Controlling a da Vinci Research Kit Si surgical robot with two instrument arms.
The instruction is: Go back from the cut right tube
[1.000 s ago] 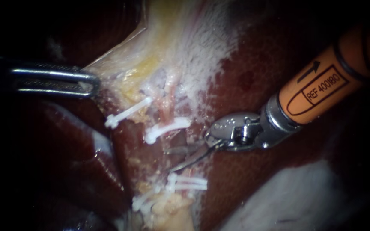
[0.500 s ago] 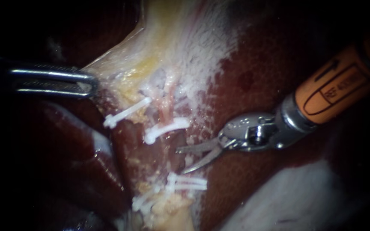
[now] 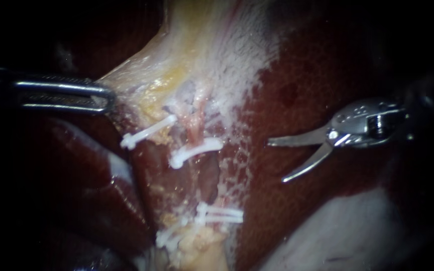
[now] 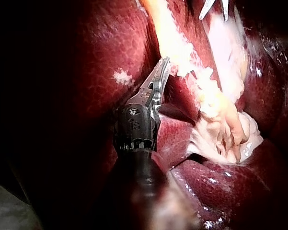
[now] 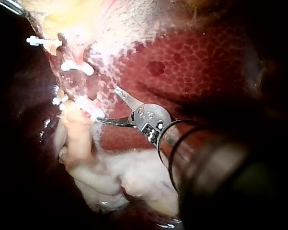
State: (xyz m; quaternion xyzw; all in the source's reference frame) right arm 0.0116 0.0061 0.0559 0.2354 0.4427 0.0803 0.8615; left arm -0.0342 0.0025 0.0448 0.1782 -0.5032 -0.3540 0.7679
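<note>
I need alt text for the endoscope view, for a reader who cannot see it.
My right instrument, jaws open, hovers over the liver, clear of the clipped tube. My left instrument grips pale tissue.

Nothing here can be read. The left instrument [image 4: 163, 65] and the right instrument [image 5: 107, 104] each carry small marks on their metal heads, too fine to make out.

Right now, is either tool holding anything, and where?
The left instrument pinches the edge of the pale tissue between its jaws. The right instrument is open over the liver, holding nothing.
</note>
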